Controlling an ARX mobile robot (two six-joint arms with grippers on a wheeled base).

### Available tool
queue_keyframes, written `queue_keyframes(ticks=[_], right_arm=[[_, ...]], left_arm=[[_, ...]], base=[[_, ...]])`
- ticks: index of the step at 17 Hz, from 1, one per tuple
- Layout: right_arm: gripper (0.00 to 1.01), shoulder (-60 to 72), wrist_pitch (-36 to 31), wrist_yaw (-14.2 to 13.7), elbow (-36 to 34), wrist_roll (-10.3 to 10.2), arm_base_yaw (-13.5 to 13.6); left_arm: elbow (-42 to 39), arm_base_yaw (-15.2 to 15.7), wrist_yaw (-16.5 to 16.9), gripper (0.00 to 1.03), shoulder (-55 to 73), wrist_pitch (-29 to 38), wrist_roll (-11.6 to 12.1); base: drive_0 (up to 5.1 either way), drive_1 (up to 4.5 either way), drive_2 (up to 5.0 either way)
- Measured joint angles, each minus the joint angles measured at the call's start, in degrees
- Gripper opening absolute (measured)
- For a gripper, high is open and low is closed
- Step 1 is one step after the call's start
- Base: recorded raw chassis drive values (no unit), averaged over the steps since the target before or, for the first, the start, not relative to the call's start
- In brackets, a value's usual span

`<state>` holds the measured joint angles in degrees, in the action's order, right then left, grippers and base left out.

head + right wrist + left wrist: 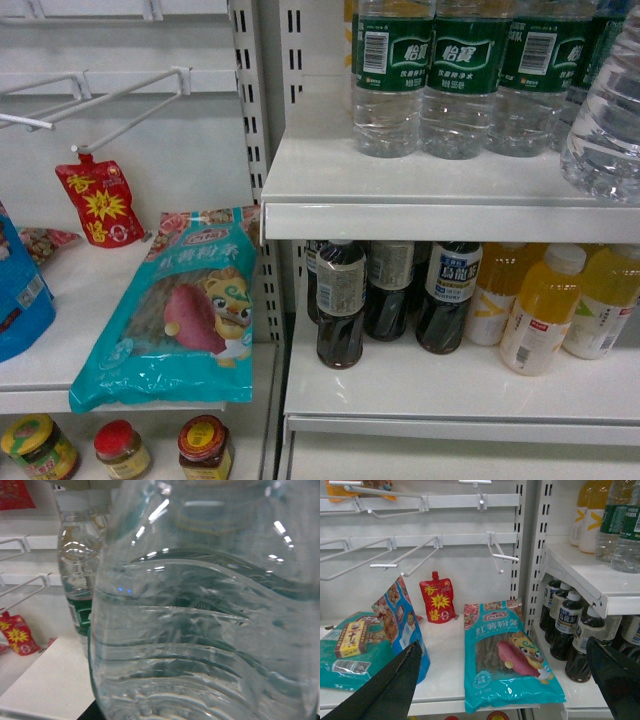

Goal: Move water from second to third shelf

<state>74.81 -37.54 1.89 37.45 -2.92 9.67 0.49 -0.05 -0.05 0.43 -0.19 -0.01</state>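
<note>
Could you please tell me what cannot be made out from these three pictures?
- Right tool: in the right wrist view a water bottle fills the frame and hides it, so open or shut is unknown.
- Water bottles: caps cut off by the head view's top edge.
- Left tool: only two dark fingers show, spread apart; the bottom edge cuts off the rest.

**Gloss and plastic across the shelving**

The clear ribbed plastic water bottle (210, 610) fills the right wrist view, its wall smooth and wet-looking, catching bright glints. The green wrap labels (465, 60) on the neighbouring bottles look like slick printed film. The white painted shelf (400, 180) has a smooth satin sheen, likely metal. The white wire hooks (405, 560) look coated and smooth. The teal foil-like snack bag (507, 665) is glossy and crinkled; the red spouted pouch (438, 600) shines too. The left end effector (505, 680) shows matt black fingers (390, 690).
</note>
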Motion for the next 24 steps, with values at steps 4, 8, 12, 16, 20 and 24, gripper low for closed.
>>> queue_keyframes(ticks=[4,8,12,16,20,24], right_arm=[[0.42,13.05,-3.08,-3.54,7.96,1.51,-1.88],[0.42,16.35,-2.12,-4.42,11.58,1.07,-1.73],[0.42,19.10,-0.24,-6.36,14.78,-0.52,-0.61],[0.42,20.70,0.17,-7.08,16.48,-1.38,0.55],[0.42,22.25,0.00,-7.76,17.88,-1.29,0.85],[0.42,22.29,-0.02,-7.93,17.90,-1.27,0.83]], left_arm=[[0.00,0.00,0.00,0.98,0.00,0.00,0.00],[0.00,0.00,0.00,0.98,0.00,0.00,0.00],[0.00,0.00,0.00,0.98,0.00,0.00,0.00],[0.00,0.00,0.00,0.98,0.00,0.00,0.00],[0.00,0.00,0.00,0.98,0.00,0.00,0.00],[0.00,0.00,0.00,0.98,0.00,0.00,0.00]], base=[[0.0,0.00,0.0],[0.0,0.00,0.0],[0.0,0.00,0.0],[0.0,0.00,0.0],[0.0,0.00,0.0],[0.0,0.00,0.0]])
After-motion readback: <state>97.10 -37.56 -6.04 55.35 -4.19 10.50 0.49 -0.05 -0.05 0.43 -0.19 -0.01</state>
